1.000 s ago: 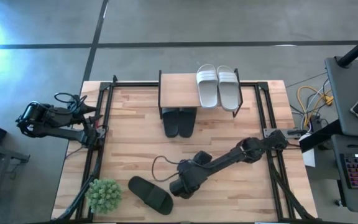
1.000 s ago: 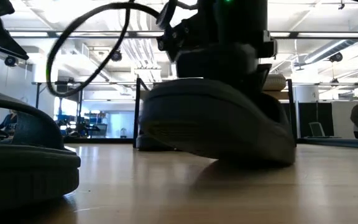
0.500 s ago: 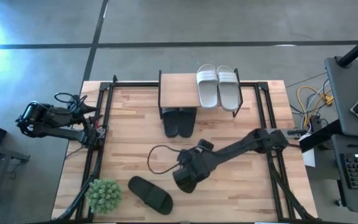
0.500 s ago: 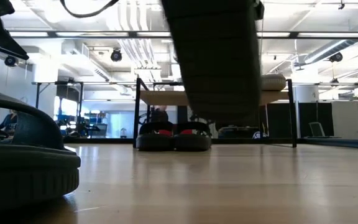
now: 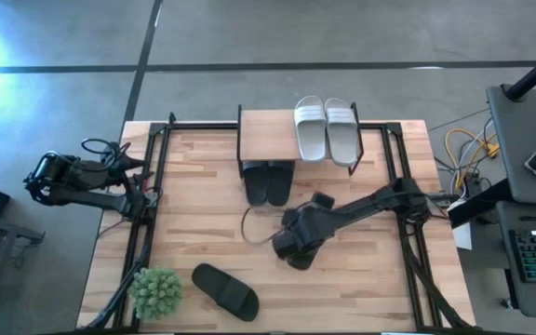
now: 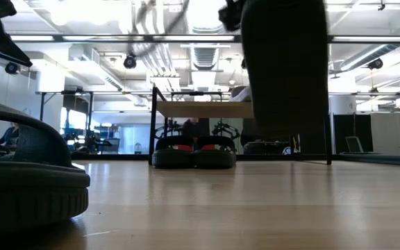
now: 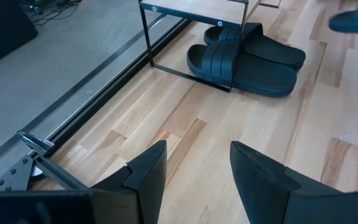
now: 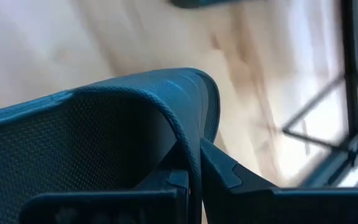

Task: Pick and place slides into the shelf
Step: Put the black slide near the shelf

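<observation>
The shelf (image 5: 268, 138) stands at the table's far edge, with two white slides (image 5: 326, 128) on its top board and two black slides (image 5: 268, 182) on the table under it. Another black slide (image 5: 224, 290) lies flat near the near edge. My right gripper (image 5: 296, 247) is at mid-table, shut on a black slide (image 6: 283, 69) that hangs clear of the wood. My left gripper (image 7: 194, 174) is open and waits by the left edge (image 5: 140, 186). My right gripper pinches the held slide by the edge of its strap (image 8: 188, 146), one finger (image 8: 104, 199) inside the strap's arch and one finger (image 8: 241, 180) outside. The slide is lifted clear of the table and hangs nearly upright below the gripper (image 6: 283, 69).
A green bushy plant (image 5: 154, 291) stands at the near left corner. A black cable (image 5: 254, 228) loops beside the right arm. Black frame rails (image 5: 156, 186) run along the table's left and right sides. Bare wood (image 5: 203, 214) lies between the shelf and the near slide.
My right gripper has risen and moved from the near side toward the far edge and the shelf, carrying the black slide. The slide, tilted low over the wood before, now hangs upright and clear of it.
</observation>
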